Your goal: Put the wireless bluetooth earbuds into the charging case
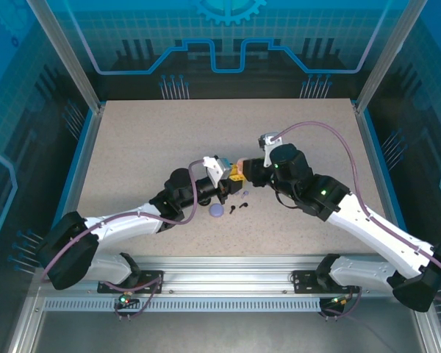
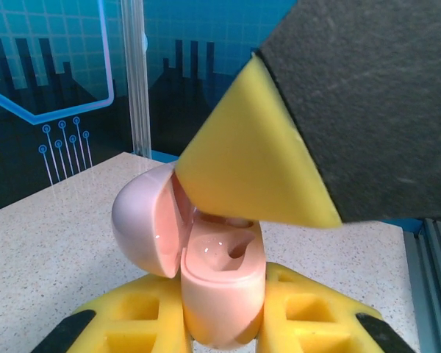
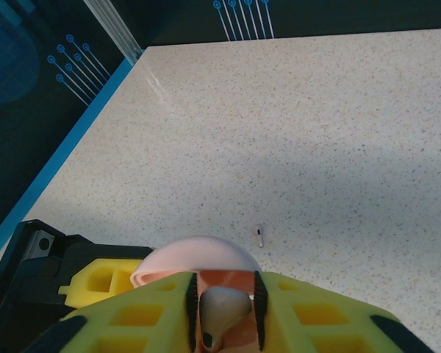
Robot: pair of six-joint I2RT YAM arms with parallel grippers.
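- Speckled worktop (image 3: 316, 110); left wrist view shows left end effector (image 2: 220, 320) clenching the open pink case (image 2: 222, 276).
- Right wrist view: right end effector (image 3: 224, 293) flanks a pale earbud (image 3: 223, 309); grip unclear.

The pale pink charging case (image 2: 220, 294) stands upright, its lid swung open toward twelve o'clock. A pale earbud (image 3: 219, 309) sits at its open mouth. Two black earbuds (image 1: 233, 209) lie loose near its six o'clock.

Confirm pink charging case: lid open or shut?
Open. In the left wrist view the pink charging case has its lid hinged back to the left, baring the moulded wells inside.
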